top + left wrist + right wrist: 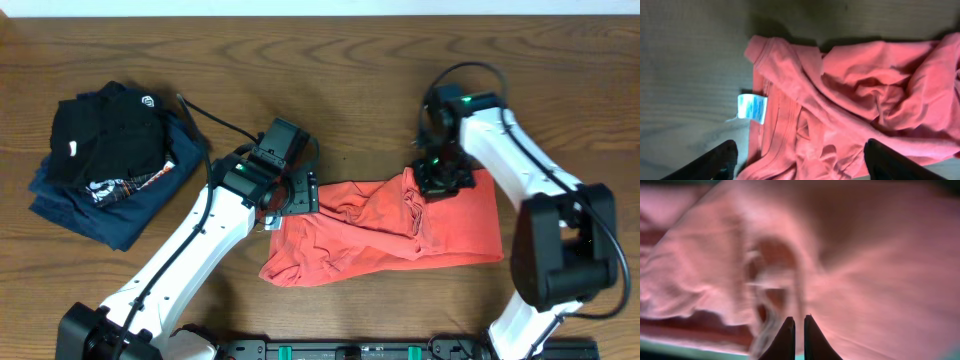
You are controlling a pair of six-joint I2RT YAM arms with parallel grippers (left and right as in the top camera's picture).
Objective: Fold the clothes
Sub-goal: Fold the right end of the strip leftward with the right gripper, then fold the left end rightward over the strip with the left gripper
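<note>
The coral-red T-shirt (400, 235) lies crumpled on the table's middle; its chest letters are hidden. My left gripper (295, 195) hovers over the shirt's left end, open and empty. In the left wrist view the open fingers (800, 165) straddle bunched fabric (855, 100) beside a white care label (752, 107). My right gripper (438, 182) is at the shirt's upper right edge. In the right wrist view its fingers (799, 322) are closed to a thin gap above the shirt (880, 255).
A black folded garment (105, 130) with white logos lies on a navy-blue folded garment (95, 215) at the far left of the wooden table (330, 80). A dark rail (350, 350) runs along the front edge.
</note>
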